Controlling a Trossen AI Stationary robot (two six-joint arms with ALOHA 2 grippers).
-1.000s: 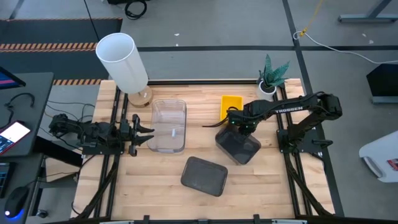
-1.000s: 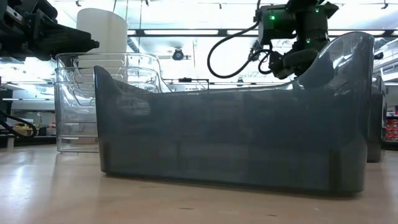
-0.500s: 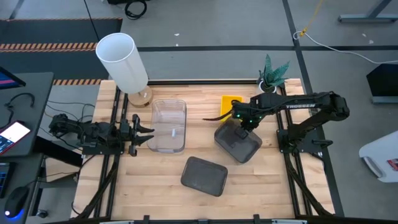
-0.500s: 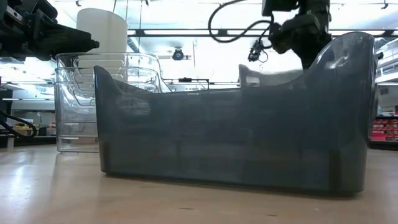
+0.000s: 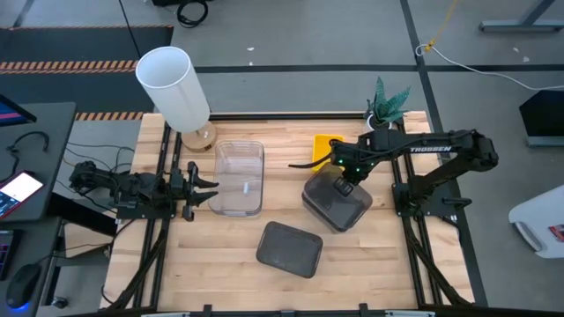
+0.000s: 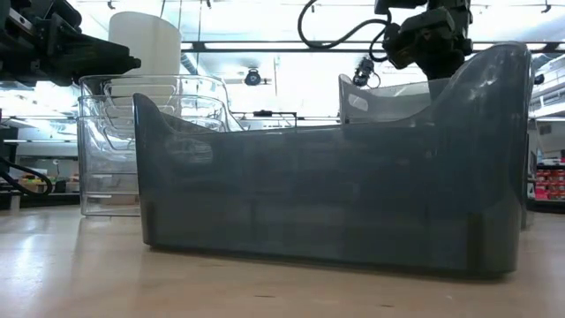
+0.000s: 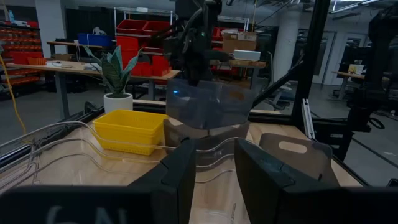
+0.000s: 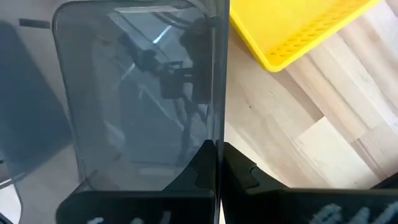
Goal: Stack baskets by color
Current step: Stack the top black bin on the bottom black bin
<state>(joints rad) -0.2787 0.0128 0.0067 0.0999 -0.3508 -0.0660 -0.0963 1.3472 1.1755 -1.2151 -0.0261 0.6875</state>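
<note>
My right gripper [image 5: 345, 179] is shut on a smoky dark grey basket [image 5: 337, 204], which hangs above the table's right half, next to the yellow basket [image 5: 328, 148]. In the left wrist view the held basket [image 7: 208, 102] hangs over another dark grey basket on the table. Another dark grey basket [image 5: 289, 248] stands on its base near the front edge. The clear baskets [image 5: 240, 178] stand nested, left of centre. My left gripper [image 5: 201, 187] waits open and level just left of them. My right gripper pinches the grey basket's side wall [image 8: 219, 112], the one toward the yellow basket, at its rim. One finger [image 8: 199, 163] is inside the basket and one [image 8: 239, 167] outside. The fingers come steeply from above. The basket hangs below them, opening up, clear of the table.
A tall white cylinder [image 5: 173, 86] stands at the far left corner. A small potted plant [image 5: 384, 110] stands at the far right. Black rails [image 5: 164, 167] run along both sides of the table. Bare wood lies at the near left [image 5: 194, 255].
My right gripper has risen, keeping hold of the grey basket. The basket has come up out of another grey basket and now hangs higher, as the low view shows. My left arm has kept still.
</note>
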